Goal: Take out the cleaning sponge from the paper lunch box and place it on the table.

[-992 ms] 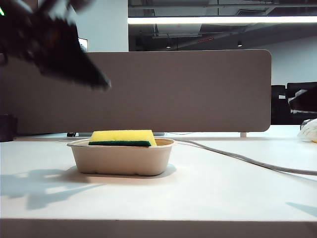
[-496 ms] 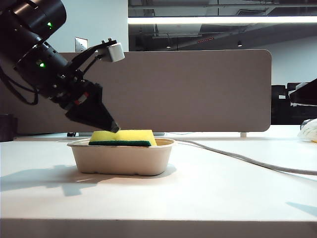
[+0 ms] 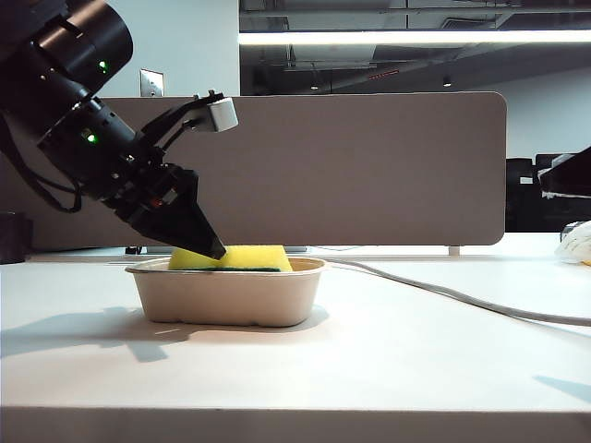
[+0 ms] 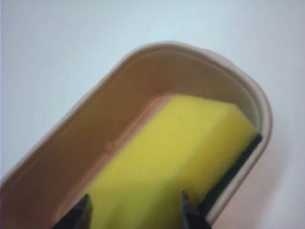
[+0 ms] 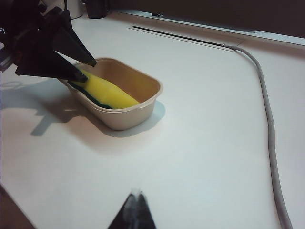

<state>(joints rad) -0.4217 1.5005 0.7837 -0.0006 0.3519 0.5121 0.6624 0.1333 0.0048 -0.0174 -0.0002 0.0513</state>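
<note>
The yellow cleaning sponge [image 3: 254,257] [image 4: 176,157] [image 5: 107,93], with a dark green layer along one side, lies in the beige paper lunch box [image 3: 231,300] [image 4: 143,81] [image 5: 138,114] on the white table [image 3: 369,360]. My left gripper [image 3: 214,251] [image 4: 135,205] [image 5: 85,69] slants down to about the middle of the box. Its jaws stand open, one fingertip at each long side of the sponge and touching the foam. My right gripper [image 5: 137,194] is shut and empty, hovering over bare table well to the right of the box.
A grey cable [image 3: 462,297] [image 5: 267,119] runs across the table right of the box. A brown-grey divider panel [image 3: 369,166] stands behind. A white crumpled thing [image 3: 577,242] sits at the far right, a dark object [image 3: 14,238] at the far left.
My left gripper has come down from the upper left onto the sponge near its middle and its jaws have narrowed. The sponge's left end now sits lower in the box. The right arm has not moved.
</note>
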